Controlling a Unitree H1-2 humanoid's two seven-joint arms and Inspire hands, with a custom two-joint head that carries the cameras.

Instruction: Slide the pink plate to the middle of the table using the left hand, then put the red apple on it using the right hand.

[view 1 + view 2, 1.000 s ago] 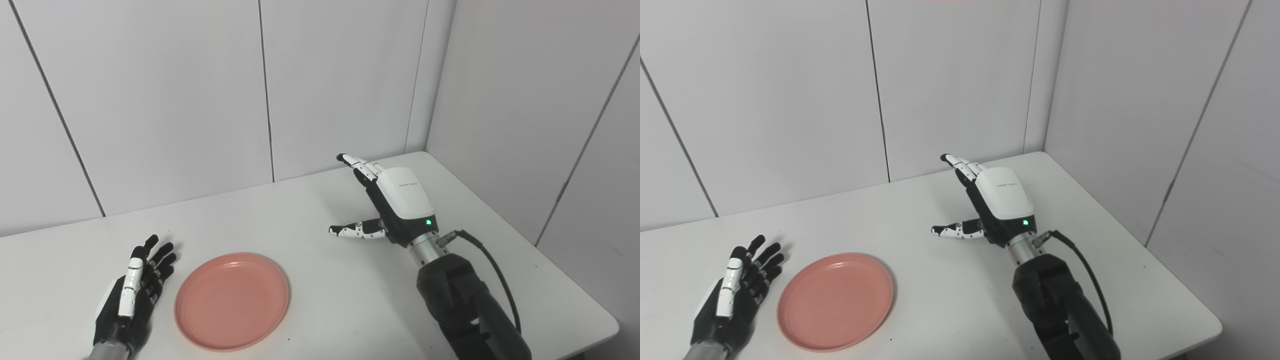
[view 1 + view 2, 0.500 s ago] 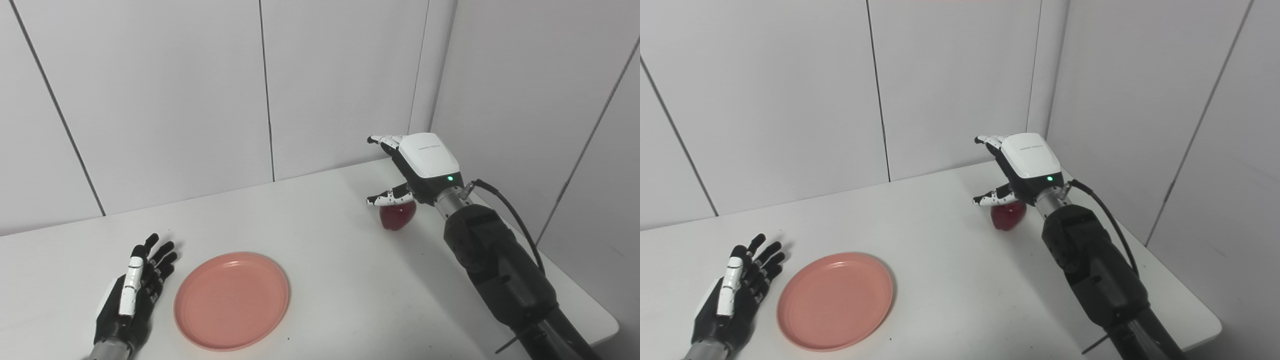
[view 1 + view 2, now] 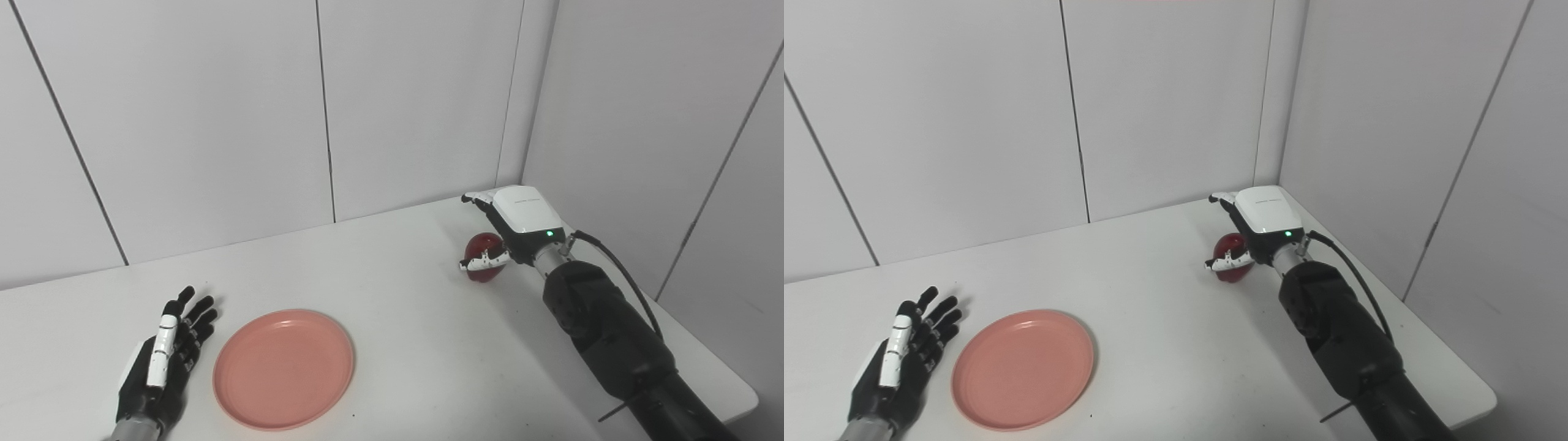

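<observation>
The pink plate (image 3: 283,367) lies empty on the white table (image 3: 404,306), toward the front left. My left hand (image 3: 162,361) rests flat and open on the table just left of the plate, a small gap between them. The red apple (image 3: 481,245) stands at the far right of the table near the wall corner. My right hand (image 3: 520,214) is lowered over it from the right, fingers (image 3: 476,197) stretched past its top and thumb (image 3: 484,263) across its front. The hand is spread around the apple, not closed on it.
White wall panels (image 3: 429,104) close off the back and right side of the table, close behind the apple. The table's right edge (image 3: 704,331) runs to the right of my right forearm. A black cable (image 3: 618,269) loops off the right wrist.
My right hand swung from the table's middle to the far right, then dropped down around the apple, thumb now in front of it. The left hand and the plate stayed put.
</observation>
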